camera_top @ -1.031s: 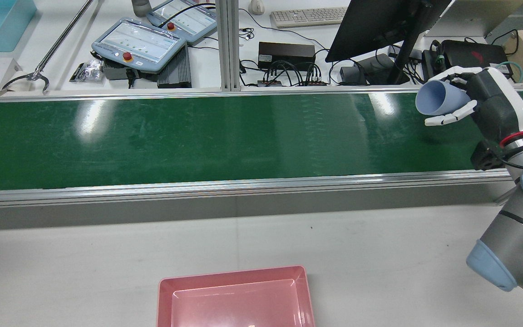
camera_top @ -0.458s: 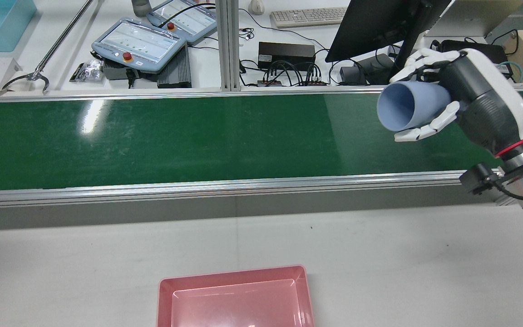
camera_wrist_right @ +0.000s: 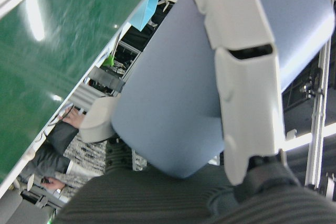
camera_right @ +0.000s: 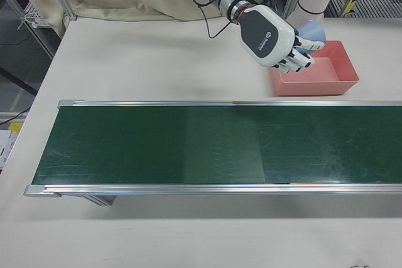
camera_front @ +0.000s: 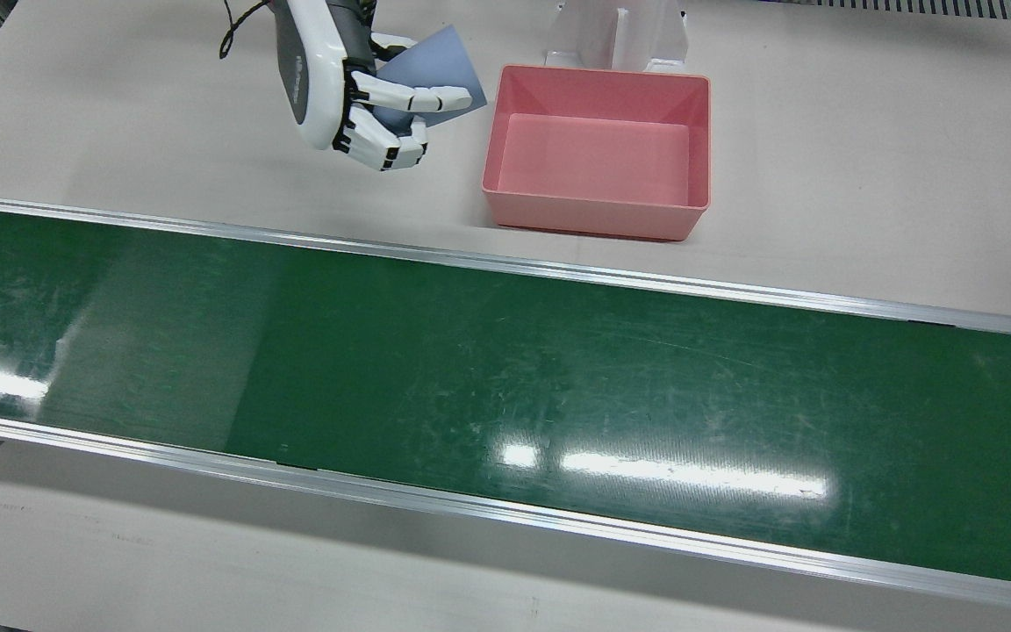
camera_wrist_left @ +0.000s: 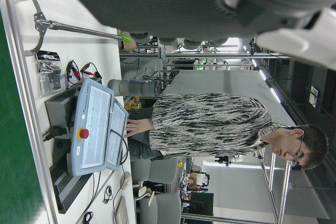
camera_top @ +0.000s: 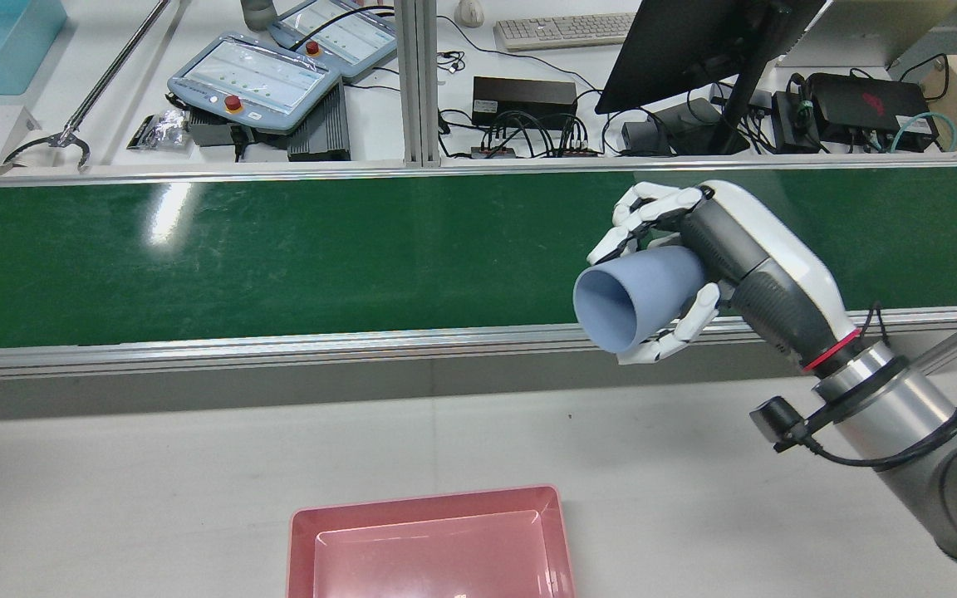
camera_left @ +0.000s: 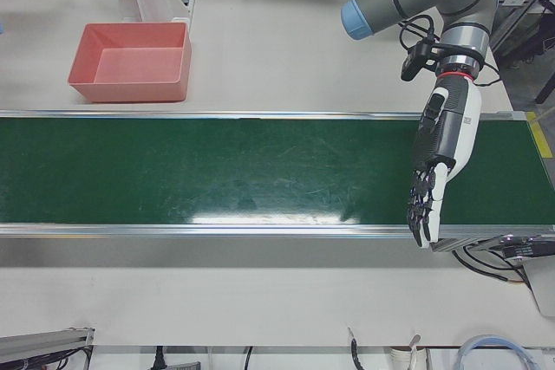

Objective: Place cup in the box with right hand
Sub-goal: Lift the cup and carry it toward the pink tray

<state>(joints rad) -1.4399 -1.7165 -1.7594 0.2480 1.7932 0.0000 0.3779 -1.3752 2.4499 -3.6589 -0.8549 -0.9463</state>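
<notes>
White tabletop [camera_front: 821,132] carries the pink box [camera_front: 598,215] beside the green belt [camera_front: 505,377]. Just left of the box, the blue cup [camera_top: 636,295] is clamped sideways in the right hand [camera_top: 694,257], in the air. Over the belt's far end, the left hand [camera_left: 434,175] is hung empty, fingers straight.

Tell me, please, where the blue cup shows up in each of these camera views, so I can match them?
Front view: cup at top, left of the pink box.
Rear view: cup right of centre, in the right hand.
Left-front view: not in it.
Right-front view: cup upper right, behind the fingers.
Left hand view: not in it.
Right hand view: cup fills the centre.
Shared landmark: the pink box.
</notes>
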